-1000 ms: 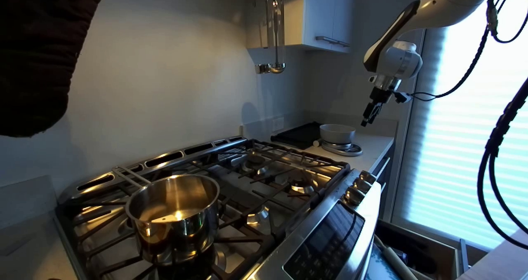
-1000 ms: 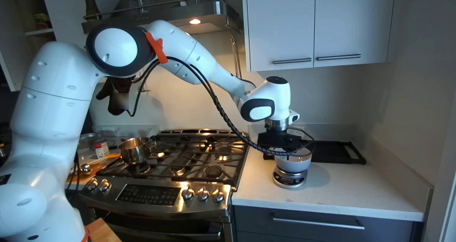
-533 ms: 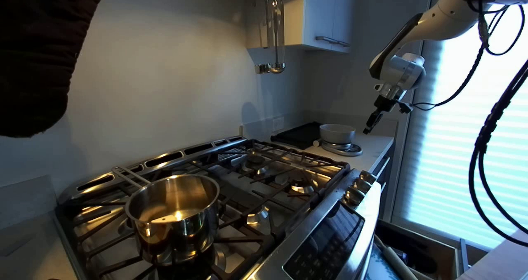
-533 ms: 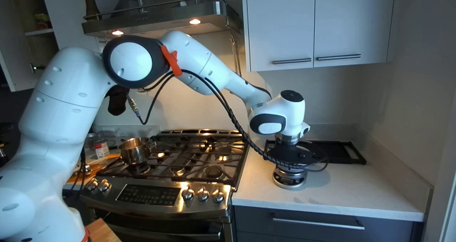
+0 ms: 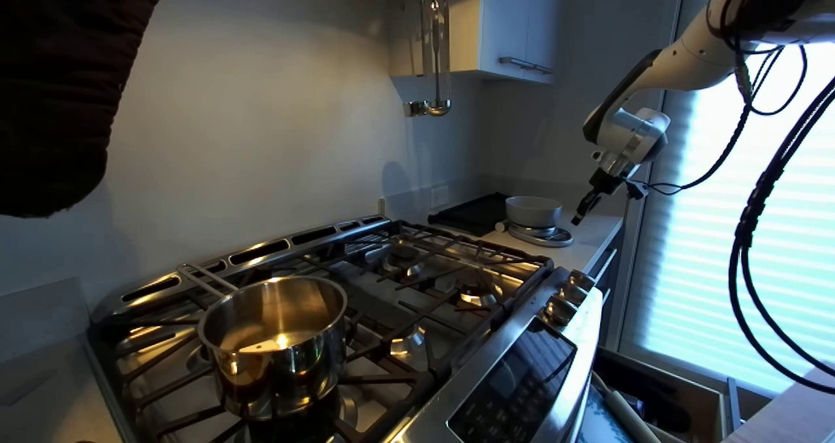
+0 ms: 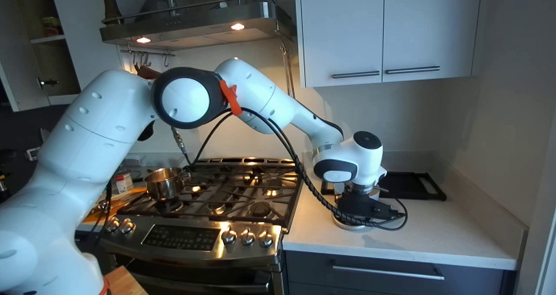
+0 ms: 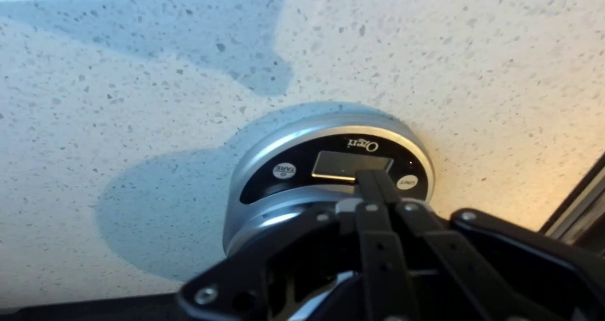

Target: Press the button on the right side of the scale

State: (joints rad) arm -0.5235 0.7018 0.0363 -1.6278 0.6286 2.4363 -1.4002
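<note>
The round silver scale (image 7: pixel 340 122) sits on the counter with a white bowl (image 5: pixel 533 212) on top. Its black panel shows upside down in the wrist view. There the TARE button (image 7: pixel 284 170) appears left of the display (image 7: pixel 347 164) and the UNIT button (image 7: pixel 407 182) right of it; read upright, TARE is on the scale's right. My gripper (image 7: pixel 375 173) is shut with nothing between its fingers. In the wrist view its tips overlap the display's corner near UNIT. An exterior view has the gripper (image 5: pixel 576 220) above counter level beside the scale, apparently not touching. The gripper's body largely hides the scale (image 6: pixel 347 227) in an exterior view.
Beside the scale is the gas stove (image 6: pixel 243 195), carrying a steel pot (image 5: pixel 274 351). A black tray (image 6: pixel 408 186) lies behind on the counter. Wall cabinets (image 6: pixel 391 30) hang above. The counter's front edge (image 6: pixel 399 256) runs near the scale. A cable loops from the arm.
The arm has come down and moved rightward in an exterior view, bringing the gripper from over the bowl to the scale's front. Its fingers have come together.
</note>
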